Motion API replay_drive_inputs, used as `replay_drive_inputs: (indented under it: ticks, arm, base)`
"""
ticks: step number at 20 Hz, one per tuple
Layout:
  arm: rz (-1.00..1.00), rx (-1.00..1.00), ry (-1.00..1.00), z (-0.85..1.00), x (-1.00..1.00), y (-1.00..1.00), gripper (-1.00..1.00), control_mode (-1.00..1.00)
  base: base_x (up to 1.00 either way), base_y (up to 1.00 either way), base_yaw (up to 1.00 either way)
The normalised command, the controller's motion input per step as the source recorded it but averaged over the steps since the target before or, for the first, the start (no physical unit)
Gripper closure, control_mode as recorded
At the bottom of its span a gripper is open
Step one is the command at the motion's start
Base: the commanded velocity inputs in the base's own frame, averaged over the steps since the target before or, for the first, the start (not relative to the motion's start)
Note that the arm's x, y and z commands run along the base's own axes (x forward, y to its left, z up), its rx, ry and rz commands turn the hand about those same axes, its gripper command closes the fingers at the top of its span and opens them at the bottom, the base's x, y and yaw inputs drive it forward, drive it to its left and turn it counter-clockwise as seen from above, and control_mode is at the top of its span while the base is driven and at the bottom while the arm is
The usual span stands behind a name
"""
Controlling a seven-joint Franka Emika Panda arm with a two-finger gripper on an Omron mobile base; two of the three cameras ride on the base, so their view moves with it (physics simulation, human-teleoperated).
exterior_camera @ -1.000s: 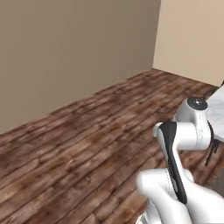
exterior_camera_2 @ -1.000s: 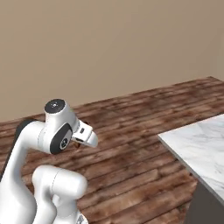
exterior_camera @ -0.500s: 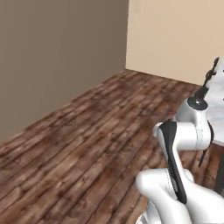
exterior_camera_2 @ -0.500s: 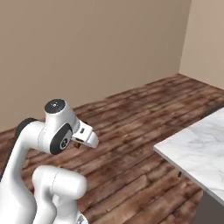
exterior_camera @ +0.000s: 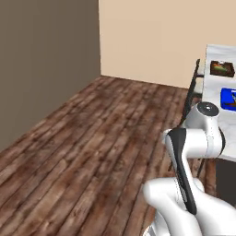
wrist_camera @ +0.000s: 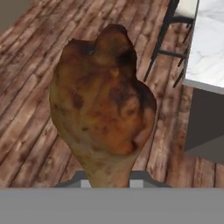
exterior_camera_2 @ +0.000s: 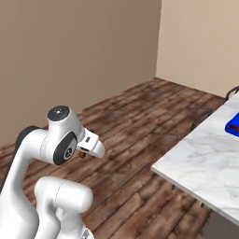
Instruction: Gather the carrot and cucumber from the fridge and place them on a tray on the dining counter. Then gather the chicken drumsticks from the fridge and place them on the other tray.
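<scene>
Transport is the step in hand, by my reading: a browned chicken drumstick (wrist_camera: pixel 103 109) sits in the end effector (wrist_camera: pixel 109 183), jaws narrowed onto its thin bone end with the fat meaty end pointing away from the hand, so it blocks much of the hand view. In the right base view the arm is folded close over the base and a sliver of the brown drumstick peeks out under the hand. The marble tabletop (exterior_camera_2: pixel 205 163) of the dining counter lies ahead and to the right, with wood floor (exterior_camera: pixel 92 152) between it and the base. On it in the left base view sit a brown tray (exterior_camera: pixel 222 68), farther off, with what looks like the vegetables already in it, though it is too small to be sure, and a blue tray (exterior_camera: pixel 228 99), nearer. The blue tray is therefore likely the target. To do this well, the arm should stay tucked and the grip steady while the base closes in, since the heavy end could swing on the narrow hold. The dark chair (exterior_camera: pixel 193 92) beside the tabletop needs a clear berth, and the base should stop with the blue tray within easy reach before the arm extends.
</scene>
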Motion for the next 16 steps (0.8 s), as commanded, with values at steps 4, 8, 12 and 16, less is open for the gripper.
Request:
replay_drive_inputs:
  ticks: [4, 8, 12, 16]
  arm:
    - [0.0, 0.0, 0.0, 0.0, 0.0, 0.0, 1.0, 1.0]
    - [0.0, 0.0, 0.0, 0.0, 0.0, 0.0, 1.0, 1.0]
    - [0.0, 0.0, 0.0, 0.0, 0.0, 0.0, 1.0, 1.0]
    - [0.0, 0.0, 0.0, 0.0, 0.0, 0.0, 1.0, 1.0]
  base:
    - [0.68, 0.17, -0.36]
    - [0.62, 0.32, -0.35]
    - [0.6, 0.3, -0.34]
    - [0.58, 0.34, -0.33]
